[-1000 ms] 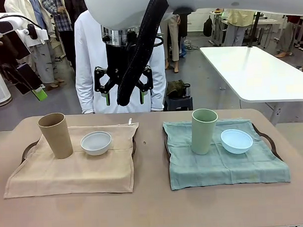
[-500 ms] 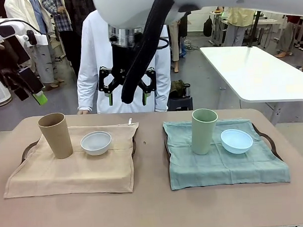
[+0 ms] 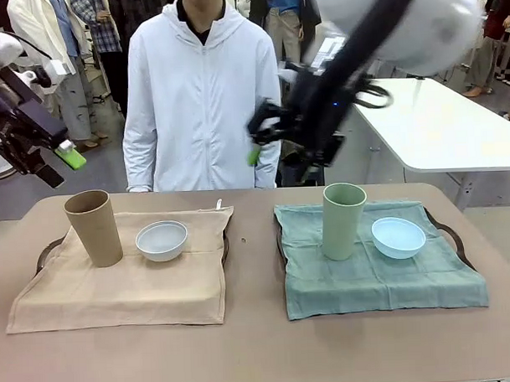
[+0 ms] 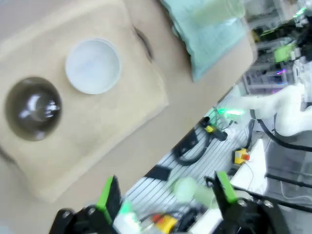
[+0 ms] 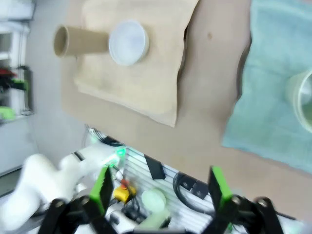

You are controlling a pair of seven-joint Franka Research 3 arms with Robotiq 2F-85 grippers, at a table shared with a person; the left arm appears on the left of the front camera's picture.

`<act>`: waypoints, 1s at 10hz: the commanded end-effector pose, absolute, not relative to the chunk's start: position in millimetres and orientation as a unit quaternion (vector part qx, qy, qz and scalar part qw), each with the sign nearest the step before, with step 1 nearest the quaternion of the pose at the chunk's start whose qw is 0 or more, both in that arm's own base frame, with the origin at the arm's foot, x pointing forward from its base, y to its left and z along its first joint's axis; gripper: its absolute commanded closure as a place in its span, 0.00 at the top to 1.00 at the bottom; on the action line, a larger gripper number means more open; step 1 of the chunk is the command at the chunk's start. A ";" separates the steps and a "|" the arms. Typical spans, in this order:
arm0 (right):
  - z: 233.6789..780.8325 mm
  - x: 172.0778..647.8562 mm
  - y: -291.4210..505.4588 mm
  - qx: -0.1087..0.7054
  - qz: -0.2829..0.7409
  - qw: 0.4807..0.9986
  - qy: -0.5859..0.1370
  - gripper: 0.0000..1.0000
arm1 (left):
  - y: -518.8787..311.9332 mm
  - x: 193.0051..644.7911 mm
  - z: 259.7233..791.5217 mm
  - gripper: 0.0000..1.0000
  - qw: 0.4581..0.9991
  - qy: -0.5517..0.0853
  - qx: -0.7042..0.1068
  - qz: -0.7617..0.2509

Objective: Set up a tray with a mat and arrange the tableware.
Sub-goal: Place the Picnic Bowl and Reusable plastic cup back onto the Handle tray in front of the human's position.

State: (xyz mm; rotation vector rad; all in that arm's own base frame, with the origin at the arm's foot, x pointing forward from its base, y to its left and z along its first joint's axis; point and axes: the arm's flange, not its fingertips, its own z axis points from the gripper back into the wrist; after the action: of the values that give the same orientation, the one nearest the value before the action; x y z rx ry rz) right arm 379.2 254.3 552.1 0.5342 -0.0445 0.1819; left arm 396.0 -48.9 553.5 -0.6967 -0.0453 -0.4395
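Two trays lie side by side on the table. The left tray carries a tan mat, a tan tumbler and a white bowl. On the right tray are a green mat, a pale green tumbler and a light blue bowl. My left gripper hangs open, high above the table's far left. The right gripper, blurred, is open in the air above the gap between the trays. From above, the left gripper looks down on tumbler and bowl; the right gripper is empty too.
A person in a white hooded jacket stands at the far side, arms down. Behind to the right stands a white table. Bare tabletop runs along the near edge and between the trays.
My right arm has swung from in front of the person's chest over to the right, its gripper turning sideways. The left gripper drifted slightly right. Mats and tableware have not moved.
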 end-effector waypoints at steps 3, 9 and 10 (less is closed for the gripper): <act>548.2 331.5 125.8 0.320 0.087 0.942 -0.050 1.00 | 8.8 417.0 534.6 1.00 0.882 -0.017 -0.445 -0.156; 569.7 310.7 75.7 0.333 0.058 0.937 -0.084 1.00 | 40.4 415.6 523.6 1.00 0.885 -0.021 -0.448 -0.123; 569.7 310.7 75.7 0.333 0.058 0.937 -0.084 1.00 | 40.4 415.6 523.6 1.00 0.885 -0.021 -0.448 -0.123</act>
State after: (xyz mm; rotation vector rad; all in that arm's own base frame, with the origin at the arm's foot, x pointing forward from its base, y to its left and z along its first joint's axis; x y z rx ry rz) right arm 306.1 70.5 569.9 0.6645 -0.1850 0.0893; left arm 415.6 42.0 522.9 -0.9254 -0.0536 -0.2720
